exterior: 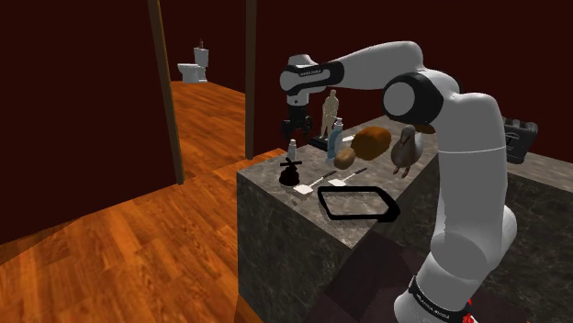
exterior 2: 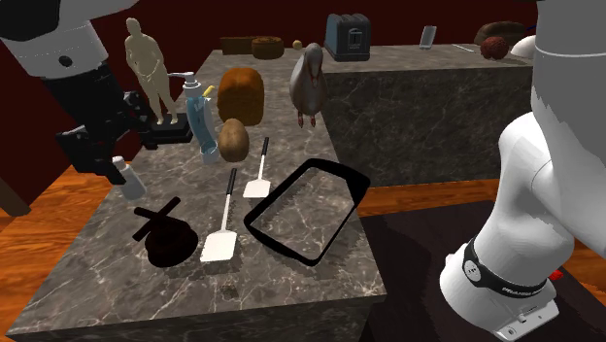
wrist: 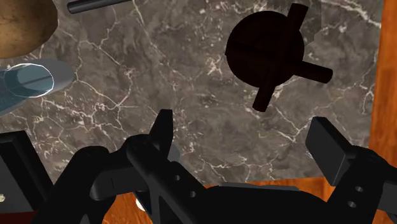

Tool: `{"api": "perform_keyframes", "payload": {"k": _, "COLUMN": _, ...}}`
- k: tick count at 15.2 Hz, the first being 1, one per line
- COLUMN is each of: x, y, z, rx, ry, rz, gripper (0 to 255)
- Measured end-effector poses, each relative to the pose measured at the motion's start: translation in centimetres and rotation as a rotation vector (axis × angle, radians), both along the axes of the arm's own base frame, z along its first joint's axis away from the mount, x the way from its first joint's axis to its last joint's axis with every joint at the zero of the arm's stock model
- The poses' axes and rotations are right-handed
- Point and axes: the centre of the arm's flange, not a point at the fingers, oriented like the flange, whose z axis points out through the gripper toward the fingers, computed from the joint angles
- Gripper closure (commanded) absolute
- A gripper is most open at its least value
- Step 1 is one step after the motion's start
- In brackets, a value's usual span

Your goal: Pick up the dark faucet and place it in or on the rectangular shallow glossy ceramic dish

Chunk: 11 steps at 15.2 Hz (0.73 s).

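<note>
Fingers (wrist: 162, 130) of the pincer (wrist: 245, 137) are standing wide apart and gripping nothing, and the hand is hanging above the dark marble counter (wrist: 159, 83). The dark faucet (wrist: 266, 49), a round black base with crossed handles, is sitting on that counter below the pincer and a little beyond its fingertips, touching neither finger, while a clear bottle (wrist: 25, 79) is standing off to the pincer's other side. The black-rimmed rectangular dish (exterior: 363, 217) is lying flat farther from the pincer than the faucet, with two white spatulas (exterior 2: 218, 245) lying between faucet and dish.
</note>
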Motion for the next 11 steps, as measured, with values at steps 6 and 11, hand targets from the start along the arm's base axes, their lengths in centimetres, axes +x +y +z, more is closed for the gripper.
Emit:
{"api": "perform_keyframes", "payload": {"k": 6, "x": -0.1, "y": 0.0, "z": -1.7, "rx": 0.001, "ry": 0.000, "rz": 0.000, "gripper": 0}}
{"api": "perform_keyframes", "payload": {"k": 11, "x": -0.1, "y": 0.0, "z": -1.8, "rx": 0.001, "ry": 0.000, "rz": 0.000, "gripper": 255}}
